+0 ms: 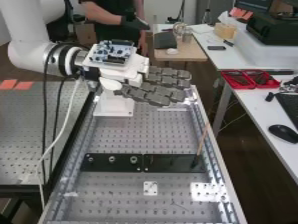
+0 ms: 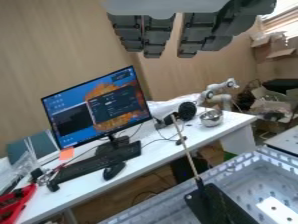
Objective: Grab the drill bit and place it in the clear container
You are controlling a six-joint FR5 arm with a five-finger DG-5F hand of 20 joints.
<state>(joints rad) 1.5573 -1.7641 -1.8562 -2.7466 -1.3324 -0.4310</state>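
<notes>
Matt black plate (image 1: pixel 169 162); perforated metal.

Beneath the fingers (image 1: pixel 156 94), your perforated metal bench (image 1: pixel 120 192) gleams, a second perforated table (image 1: pixel 30 122) beside it. Past the fingertips, you face a long white desk (image 1: pixel 261 109) above a dark brown floor (image 1: pixel 234 131), a plain wood-toned wall (image 2: pixel 60 45) rising behind. Farther beyond the fingers, bright light enters at a window with slatted blinds (image 2: pixel 285 19), open cardboard boxes (image 2: pixel 271 48) piled near it.

Three round pieces (image 1: pixel 112 159) on the black plate (image 1: pixel 122 167), too small to identify
</notes>
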